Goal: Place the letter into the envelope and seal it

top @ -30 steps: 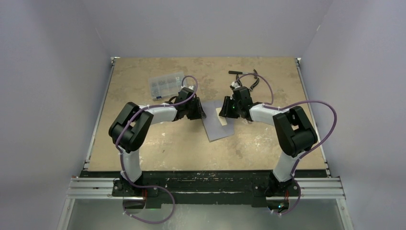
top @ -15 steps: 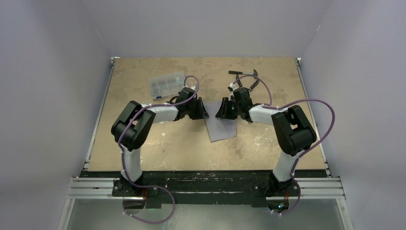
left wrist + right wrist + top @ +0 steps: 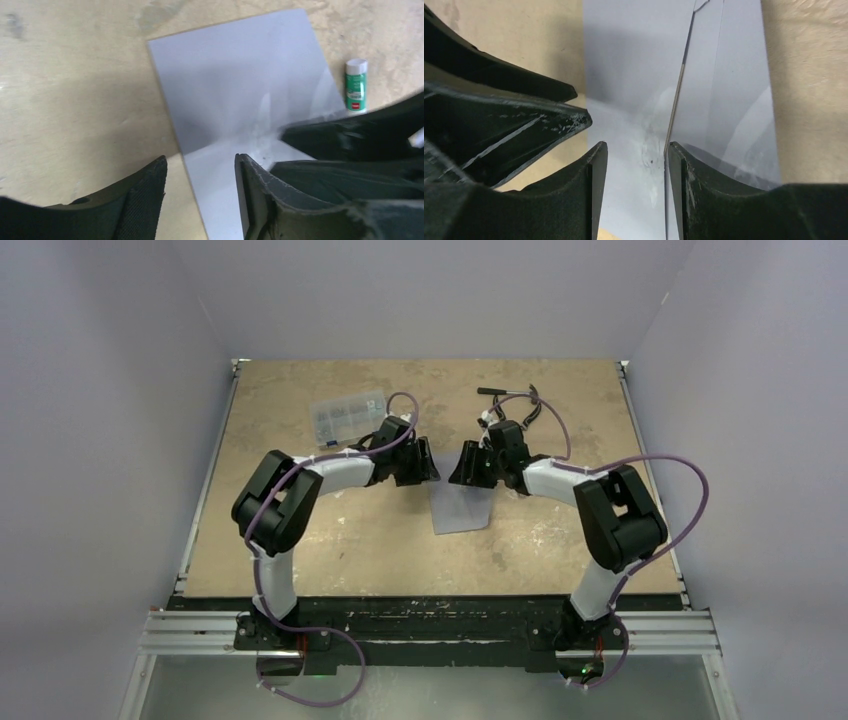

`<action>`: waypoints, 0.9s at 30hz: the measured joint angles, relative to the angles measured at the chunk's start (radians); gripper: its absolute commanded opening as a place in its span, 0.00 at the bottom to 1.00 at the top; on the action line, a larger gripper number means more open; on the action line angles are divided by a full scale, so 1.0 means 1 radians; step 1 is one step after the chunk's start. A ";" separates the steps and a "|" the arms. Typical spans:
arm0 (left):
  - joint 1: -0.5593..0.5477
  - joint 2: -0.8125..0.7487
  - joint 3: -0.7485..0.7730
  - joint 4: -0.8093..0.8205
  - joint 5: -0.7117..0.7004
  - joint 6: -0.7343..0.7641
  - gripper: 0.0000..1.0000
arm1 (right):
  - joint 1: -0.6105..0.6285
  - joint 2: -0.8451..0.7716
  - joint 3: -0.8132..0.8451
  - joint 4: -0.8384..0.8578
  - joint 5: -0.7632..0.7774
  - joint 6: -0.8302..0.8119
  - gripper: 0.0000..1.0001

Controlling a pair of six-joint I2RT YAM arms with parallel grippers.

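The grey-lavender envelope (image 3: 462, 510) lies flat on the table between my two grippers. It fills the left wrist view (image 3: 240, 75) and the right wrist view (image 3: 629, 60). My left gripper (image 3: 428, 468) (image 3: 200, 162) is open and straddles the envelope's left edge, one finger over the table and one over the paper. My right gripper (image 3: 462, 470) (image 3: 636, 147) is open just above the envelope's far end, holding nothing. A thin tan line runs along a raised paper edge beside its right finger (image 3: 689, 175). The letter is hidden.
A green and white glue stick (image 3: 356, 85) lies just beyond the envelope. A clear plastic compartment box (image 3: 347, 412) sits at the back left. A dark hand tool (image 3: 505, 393) lies at the back, behind the right arm.
Both grippers have opened wider. The envelope has turned slightly and lies squarer to the table. The cream patch that showed at its middle a second ago is gone from view.
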 measured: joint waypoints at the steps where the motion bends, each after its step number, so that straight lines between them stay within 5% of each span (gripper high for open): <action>1: 0.000 -0.008 0.006 -0.019 -0.020 0.008 0.56 | 0.000 -0.020 0.000 -0.018 0.012 -0.003 0.53; 9: 0.062 -0.085 0.007 -0.216 -0.116 0.064 0.59 | 0.000 -0.312 0.005 -0.059 0.266 -0.053 0.71; 11: 0.069 -0.115 0.003 -0.253 -0.135 0.083 0.59 | -0.002 -0.315 0.019 -0.090 0.348 -0.065 0.66; 12: 0.070 -0.132 -0.001 -0.264 -0.141 0.090 0.59 | -0.005 -0.303 0.027 -0.121 0.395 -0.071 0.77; 14: 0.070 -0.187 -0.019 -0.282 -0.159 0.106 0.59 | -0.011 -0.267 0.032 -0.180 0.468 -0.072 0.80; 23: 0.071 -0.344 -0.050 -0.298 -0.200 0.125 0.59 | -0.074 -0.170 -0.006 -0.327 0.603 -0.069 0.76; 27: 0.079 -0.344 -0.061 -0.314 -0.200 0.132 0.59 | -0.103 -0.130 -0.010 -0.327 0.579 -0.075 0.63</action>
